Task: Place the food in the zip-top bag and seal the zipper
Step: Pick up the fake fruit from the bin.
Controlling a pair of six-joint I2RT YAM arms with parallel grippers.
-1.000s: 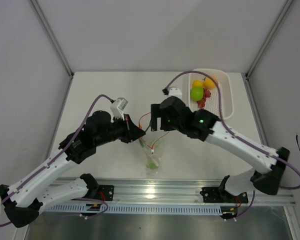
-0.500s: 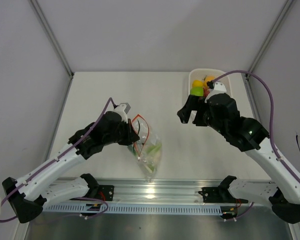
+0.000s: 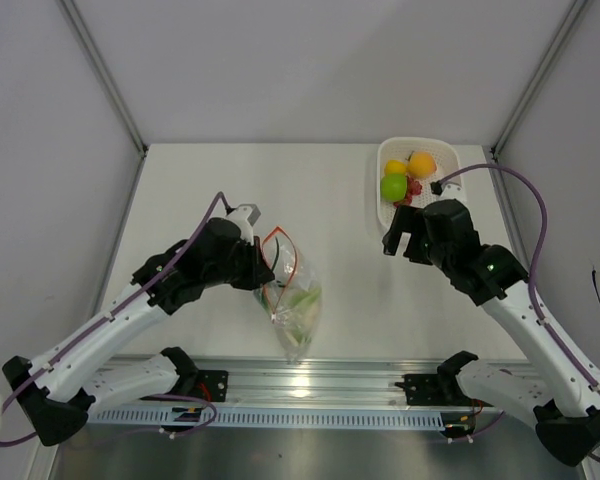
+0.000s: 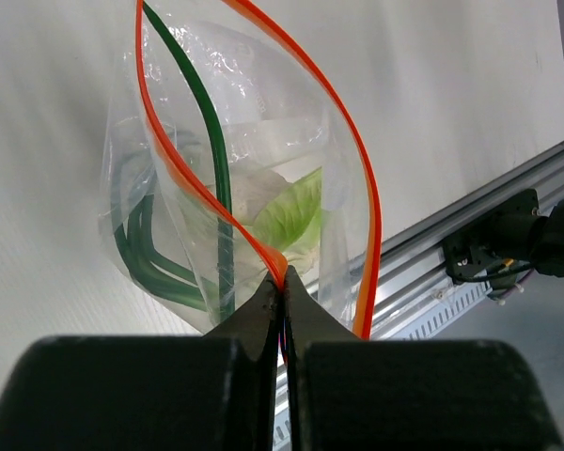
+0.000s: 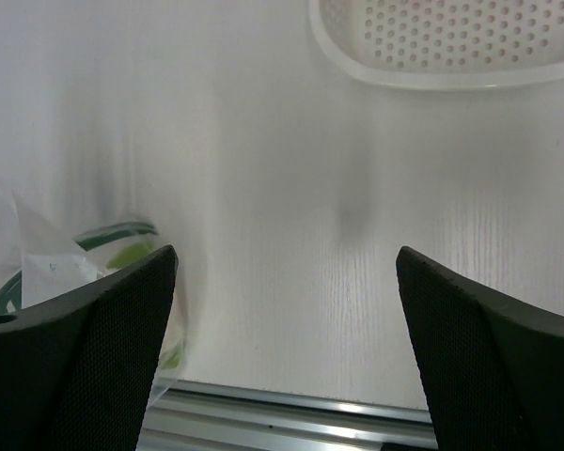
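The clear zip-top bag [image 3: 298, 310] lies at the table's near middle, its red-orange zipper [image 3: 283, 252] gaping in a loop. My left gripper [image 3: 263, 270] is shut on one side of that zipper [image 4: 357, 169]. A pale leafy piece [image 4: 287, 216] sits inside the bag [image 4: 263, 113], and the left gripper [image 4: 284, 282] pinches the strip at its tips. A green apple [image 3: 393, 187], an orange-yellow fruit [image 3: 421, 164], a yellow piece [image 3: 396, 167] and red bits [image 3: 413, 187] rest in the white basket. My right gripper [image 3: 398, 240] hangs open and empty just near of the basket.
The white perforated basket [image 3: 454, 190] stands at the back right; its rim [image 5: 432, 75] shows at the top of the right wrist view, with the bag [image 5: 38, 254] at the left edge. An aluminium rail [image 3: 310, 380] runs along the near edge.
My right gripper left the bag's mouth, opened wide and swung right toward the basket. The left gripper kept its hold, and the bag settled slightly lower.
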